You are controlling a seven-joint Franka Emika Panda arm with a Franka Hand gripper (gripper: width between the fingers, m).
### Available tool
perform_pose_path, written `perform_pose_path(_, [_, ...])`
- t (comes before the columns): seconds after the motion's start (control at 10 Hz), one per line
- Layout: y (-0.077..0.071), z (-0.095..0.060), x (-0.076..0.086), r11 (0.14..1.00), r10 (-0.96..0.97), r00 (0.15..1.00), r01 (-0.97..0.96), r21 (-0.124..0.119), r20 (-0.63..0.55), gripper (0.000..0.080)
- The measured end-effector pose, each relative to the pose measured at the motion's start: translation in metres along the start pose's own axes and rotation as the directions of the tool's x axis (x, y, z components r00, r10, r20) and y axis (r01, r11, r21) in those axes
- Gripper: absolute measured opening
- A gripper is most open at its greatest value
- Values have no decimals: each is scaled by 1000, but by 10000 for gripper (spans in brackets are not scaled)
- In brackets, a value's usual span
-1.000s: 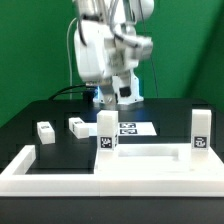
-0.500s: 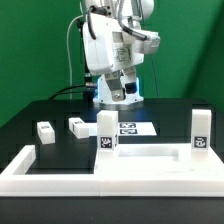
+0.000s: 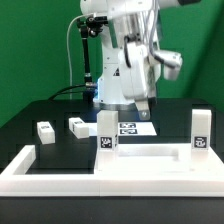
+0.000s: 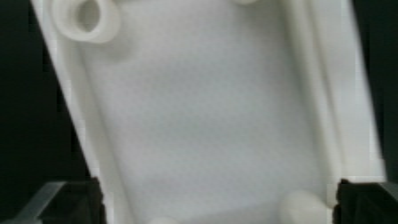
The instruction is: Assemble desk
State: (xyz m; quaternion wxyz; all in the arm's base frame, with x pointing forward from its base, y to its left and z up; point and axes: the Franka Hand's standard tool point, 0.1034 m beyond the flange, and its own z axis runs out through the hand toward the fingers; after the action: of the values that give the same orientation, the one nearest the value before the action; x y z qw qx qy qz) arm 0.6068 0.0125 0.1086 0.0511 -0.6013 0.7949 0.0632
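The white desk top (image 3: 145, 162) lies at the front of the table, rim up. Two square white legs with tags stand upright on it, one (image 3: 106, 132) at its far corner on the exterior view's left and one (image 3: 200, 130) on the exterior view's right. Two loose legs (image 3: 45, 132) (image 3: 77, 126) lie on the black table at the exterior view's left. My gripper (image 3: 148, 108) hangs above and behind the desk top, open and empty. In the wrist view the desk top (image 4: 205, 120) fills the picture, and my dark fingertips (image 4: 365, 200) show far apart at its sides.
The marker board (image 3: 132, 128) lies flat under my gripper, behind the desk top. A long low white border wall (image 3: 30, 165) runs along the front and the exterior view's left. A green wall stands behind the arm's base.
The arm has swung toward the exterior view's right and turned its wrist. The gripper has come lower, over the marker board. The desk parts have not moved.
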Motion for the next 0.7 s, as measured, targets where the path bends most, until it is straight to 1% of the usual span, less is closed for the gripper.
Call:
perform_pose_path(0.1, [4,5,4,1000,-8,1000,8,-21,-3,649])
perform_pose_path(0.5, [3,5,2,1000,-11,1000,11,-15,-4,649])
perform_pose_path(0.6, [6,12,-2,999,13,1000,-12,34,-18,649])
perform_pose_path(0.7, [28,29,-4,997,-7,999,11,75,-48,649])
